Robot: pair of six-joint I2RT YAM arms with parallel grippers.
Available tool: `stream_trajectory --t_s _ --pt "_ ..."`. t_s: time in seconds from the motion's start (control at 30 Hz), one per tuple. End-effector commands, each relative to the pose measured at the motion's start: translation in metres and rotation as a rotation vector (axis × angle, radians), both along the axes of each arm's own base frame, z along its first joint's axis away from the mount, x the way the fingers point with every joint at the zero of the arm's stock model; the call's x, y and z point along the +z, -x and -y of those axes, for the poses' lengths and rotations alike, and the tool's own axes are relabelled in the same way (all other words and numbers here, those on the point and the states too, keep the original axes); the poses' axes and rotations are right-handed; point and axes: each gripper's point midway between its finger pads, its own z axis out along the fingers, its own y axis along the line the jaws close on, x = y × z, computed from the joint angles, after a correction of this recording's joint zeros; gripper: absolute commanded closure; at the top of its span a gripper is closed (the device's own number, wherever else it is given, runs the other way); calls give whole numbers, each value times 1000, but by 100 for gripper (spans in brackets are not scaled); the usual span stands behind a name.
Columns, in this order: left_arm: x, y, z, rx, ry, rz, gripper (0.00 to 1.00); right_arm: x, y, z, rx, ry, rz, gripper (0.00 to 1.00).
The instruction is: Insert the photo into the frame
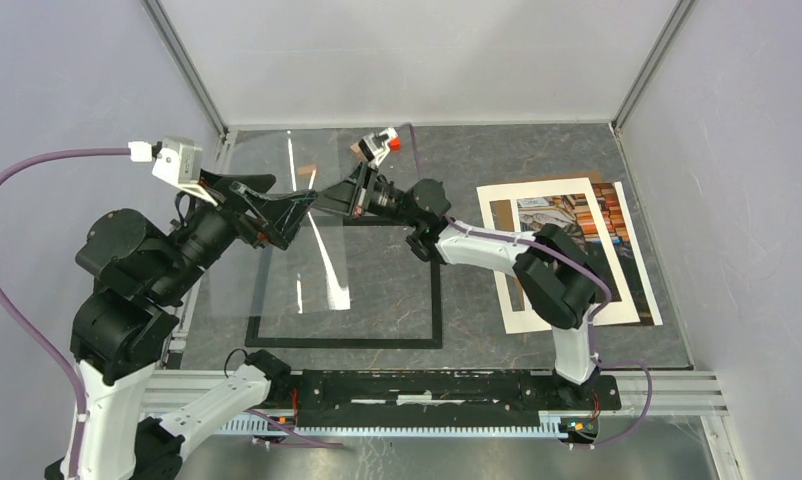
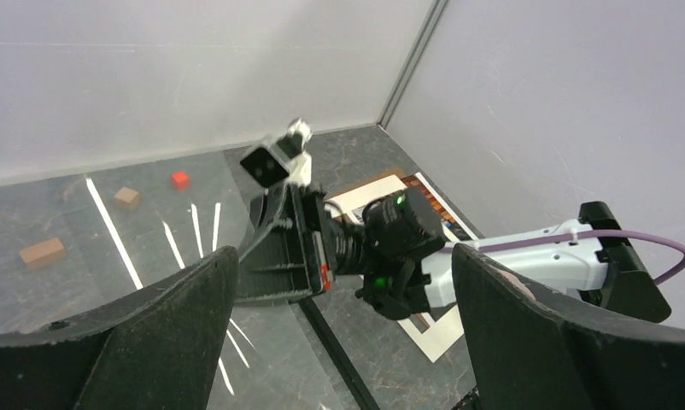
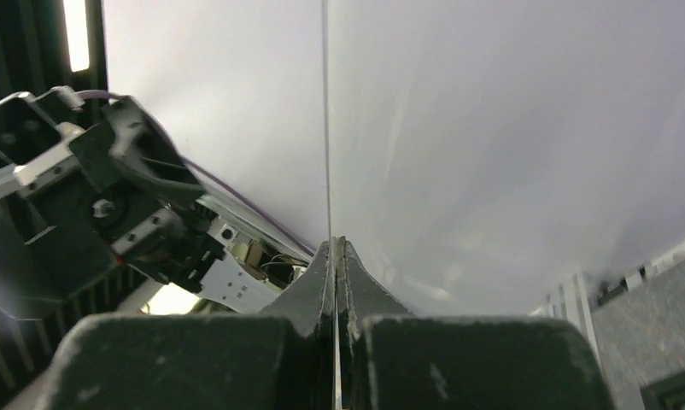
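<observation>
The thin black frame (image 1: 438,292) lies flat on the dark table in the middle. My right gripper (image 1: 322,204) is shut on the edge of a clear glazing sheet (image 1: 322,265), holding it tilted above the frame's left half; in the right wrist view its fingers (image 3: 335,248) pinch the sheet's thin edge (image 3: 325,128). Just left of it, my left gripper (image 1: 295,212) hangs open and holds nothing; in its own view the fingers (image 2: 194,299) stand wide apart with the right gripper (image 2: 262,254) ahead of them. The photo (image 1: 635,255) lies at the right under a white mat (image 1: 502,210).
Behind the sheet, at the back of the table, sit a small red cube (image 2: 179,179) and two brown blocks (image 2: 126,197) (image 2: 43,253). Enclosure walls close in the back and both sides. An aluminium rail (image 1: 677,378) runs along the near edge by the arm bases.
</observation>
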Motion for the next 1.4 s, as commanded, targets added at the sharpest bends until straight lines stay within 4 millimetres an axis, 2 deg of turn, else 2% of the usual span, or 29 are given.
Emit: stream_trajectory --t_s 0.0,0.13,0.23,0.33,0.43,0.47,0.57,0.67,0.7,0.9,1.17,1.37 --pt "-7 -15 -2 41 -72 16 0 -50 -4 7 19 -41 -161 100" --pt "-23 -31 7 40 -95 -13 0 -121 -23 13 -34 93 -216 100" --pt "-38 -45 17 29 -114 -42 0 -175 -34 29 -98 230 -225 100" --pt "-56 -62 28 23 -139 -74 0 -217 -43 51 -148 360 -209 100" --pt "-73 -81 35 37 -179 -95 0 -257 -42 73 -169 468 -199 100" --pt "-78 -89 33 65 -199 -99 0 -263 -42 79 -175 476 -203 100" --pt "-93 -107 29 135 -250 -117 0 -276 -46 95 -202 489 -202 100" --pt "-106 -115 31 149 -244 -112 0 -285 -55 98 -219 527 -172 100" --pt "-112 -116 33 144 -244 -115 0 -287 -55 97 -218 539 -164 100" --pt "-120 -122 35 148 -230 -93 0 -295 -53 106 -241 622 -115 100" --pt "-141 -129 14 220 -250 -98 0 -301 -54 112 -227 639 -109 100" --pt "-146 -128 10 228 -252 -92 0 -299 -52 117 -236 661 -92 100"
